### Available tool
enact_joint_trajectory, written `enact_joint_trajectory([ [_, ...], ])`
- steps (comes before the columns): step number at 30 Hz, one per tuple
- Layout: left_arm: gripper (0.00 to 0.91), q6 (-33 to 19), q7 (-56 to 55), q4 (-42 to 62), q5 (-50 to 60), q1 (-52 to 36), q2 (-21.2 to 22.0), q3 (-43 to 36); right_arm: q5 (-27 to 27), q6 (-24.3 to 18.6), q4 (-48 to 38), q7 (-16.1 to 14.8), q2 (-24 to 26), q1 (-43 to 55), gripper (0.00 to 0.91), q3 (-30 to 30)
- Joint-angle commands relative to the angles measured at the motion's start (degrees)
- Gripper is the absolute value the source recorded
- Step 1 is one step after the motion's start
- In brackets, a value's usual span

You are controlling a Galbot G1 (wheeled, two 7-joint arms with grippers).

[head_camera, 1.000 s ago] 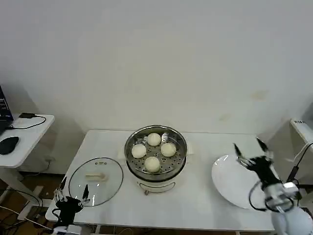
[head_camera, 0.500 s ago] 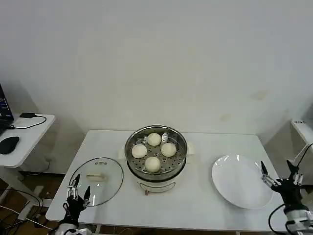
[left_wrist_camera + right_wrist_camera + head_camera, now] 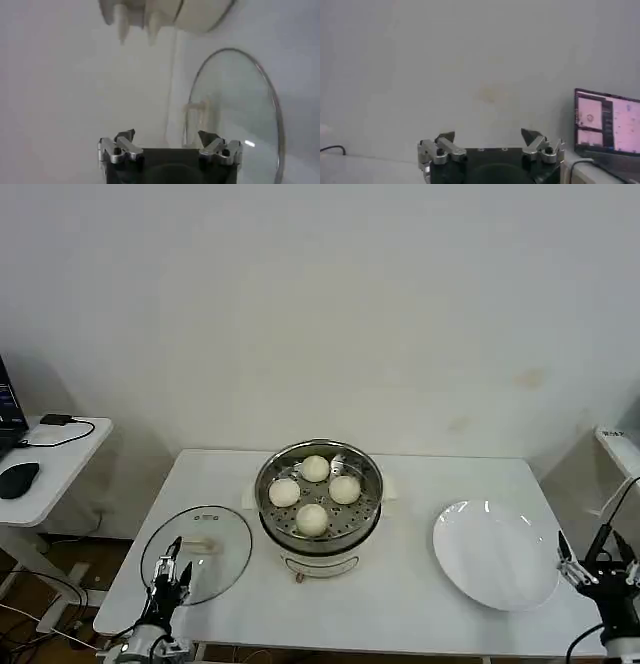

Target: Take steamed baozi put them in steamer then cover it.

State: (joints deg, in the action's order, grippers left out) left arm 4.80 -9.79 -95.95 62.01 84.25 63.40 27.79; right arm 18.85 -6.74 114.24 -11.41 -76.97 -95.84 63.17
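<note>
The left hand (image 3: 172, 572) is spread open and holds nothing, just at the near edge of the cover (image 3: 197, 551) on the desk (image 3: 400, 584). The right hand (image 3: 600, 569) is open too, beside the plate (image 3: 490, 559). Four baozi (image 3: 313, 519) sit in the steamer (image 3: 318, 496).

Four baozi (image 3: 314, 492) in open steamer (image 3: 319, 529); cover (image 3: 197, 553) flat beside.

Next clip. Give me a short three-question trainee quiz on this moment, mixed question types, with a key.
1. How many steamed baozi sit in the steamer?
2. True or false: the cover is on the steamer.
3. Which end effector is nearest the cover? A) left end effector B) right end effector

Key: 1. Four. 2. False; it lies on the table on the steamer's left. 3. A; the right one is open past the white plate.
</note>
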Motion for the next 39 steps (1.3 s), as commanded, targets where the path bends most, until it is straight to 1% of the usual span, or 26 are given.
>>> enact_joint_trajectory([
  [1,0.907,0.29,0.68,3.17,2.17,-4.91,-0.97,-1.65,-0.08,-0.33,0.31,0.22,-1.00,-1.20,0.907,1.07],
  [33,0.907,0.59,0.91,11.61,2.01,-14.61,-1.93,-5.16,0.23,-0.63,0.76,0.08,-2.18,-2.10,0.907,2.19],
  [34,0.897,0.58,0.88,11.90,2.06,-14.90,-1.82,-5.36,0.23,-0.61,0.79,0.07,-2.17,-2.07,0.907,2.22],
  [35,0.584,0.58,0.83,12.21,2.15,-15.06,-1.69,-5.44,0.23,-0.61,0.79,0.07,-2.15,-2.05,0.907,2.26],
  [36,0.423,0.54,0.77,12.48,2.25,-15.32,-1.56,-5.55,0.28,-0.52,0.83,0.07,-2.11,-2.01,0.907,2.30],
  [37,0.060,0.53,0.74,12.73,2.40,-15.44,-1.48,-5.60,0.33,-0.50,0.82,0.08,-2.07,-1.98,0.907,2.33],
  [38,0.000,0.46,0.58,13.10,2.71,-15.71,-1.31,-5.64,0.34,-0.48,0.80,0.08,-2.03,-1.96,0.907,2.37],
  [39,0.000,0.41,0.59,13.54,3.10,-15.94,-1.13,-5.64,0.37,-0.45,0.72,0.06,-1.99,-1.92,0.907,2.41],
])
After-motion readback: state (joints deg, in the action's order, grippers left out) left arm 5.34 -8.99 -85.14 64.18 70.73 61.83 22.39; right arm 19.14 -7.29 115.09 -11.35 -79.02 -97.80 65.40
